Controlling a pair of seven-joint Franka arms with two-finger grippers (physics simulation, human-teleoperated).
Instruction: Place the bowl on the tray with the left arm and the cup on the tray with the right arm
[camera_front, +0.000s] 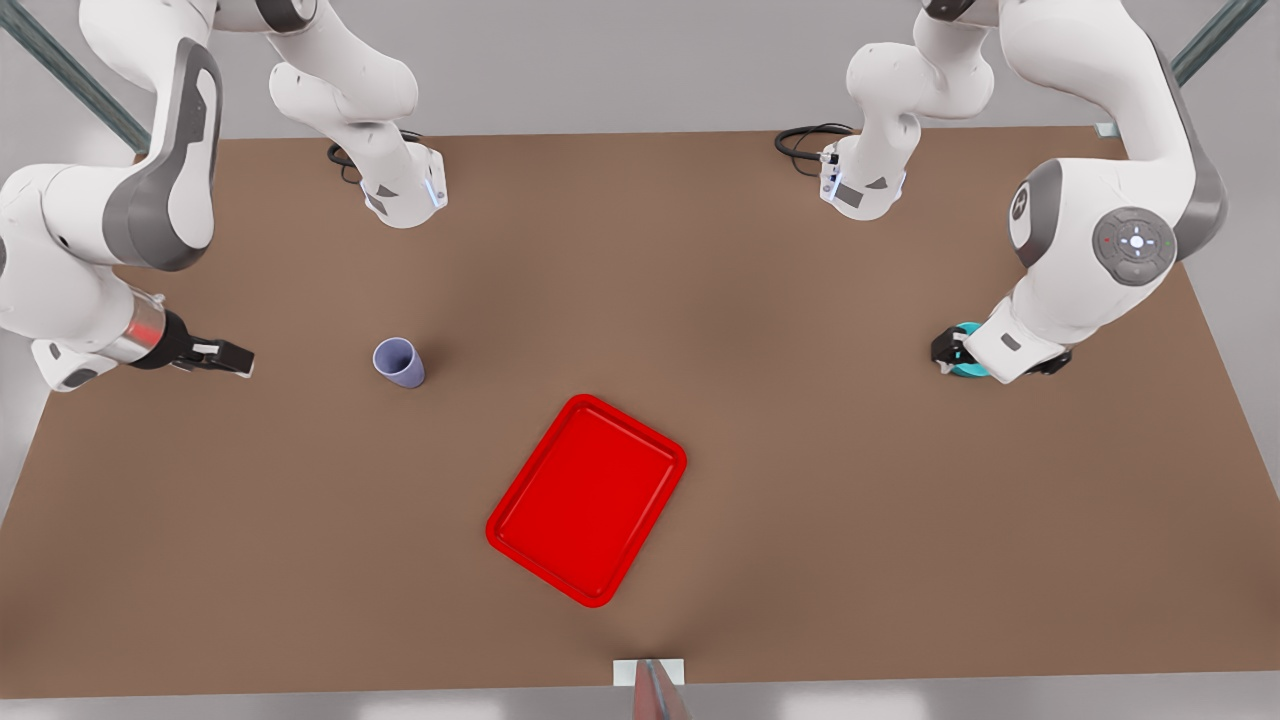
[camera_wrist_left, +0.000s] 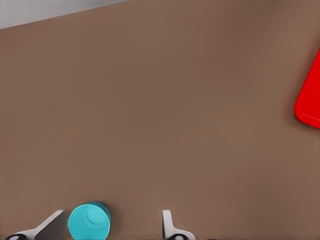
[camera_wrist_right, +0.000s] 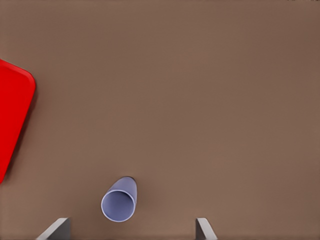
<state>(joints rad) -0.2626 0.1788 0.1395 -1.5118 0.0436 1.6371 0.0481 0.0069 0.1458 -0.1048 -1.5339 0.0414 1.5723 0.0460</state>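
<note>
The tray (camera_front: 587, 499) lay nearest the camera, in the lower centre of the front view, flat on the table (camera_front: 800, 560) and turned at an angle, its red floor bare. A corner of the tray (camera_wrist_left: 309, 95) appeared in the left wrist view and an edge of the tray (camera_wrist_right: 12, 115) in the right wrist view.

The bowl (camera_front: 968, 352) sat at the right of the front view, well apart from the tray, largely covered by the left arm's wrist. The left gripper (camera_front: 958, 352) hovered above it. In the left wrist view the bowl (camera_wrist_left: 89, 222) appeared between the two spread fingers (camera_wrist_left: 167, 222), closer to one finger than the other, with a visible gap on each side; the gripper was released and not gripping.

The cup (camera_front: 400, 361) stood upright at the left of the front view, above and left of the tray. The right gripper (camera_front: 238, 359) hovered at the far left, near the cup but apart from it. In the right wrist view the cup (camera_wrist_right: 119, 199) lay ahead of the parted fingers (camera_wrist_right: 204, 230), untouched; this gripper was likewise released.
</note>
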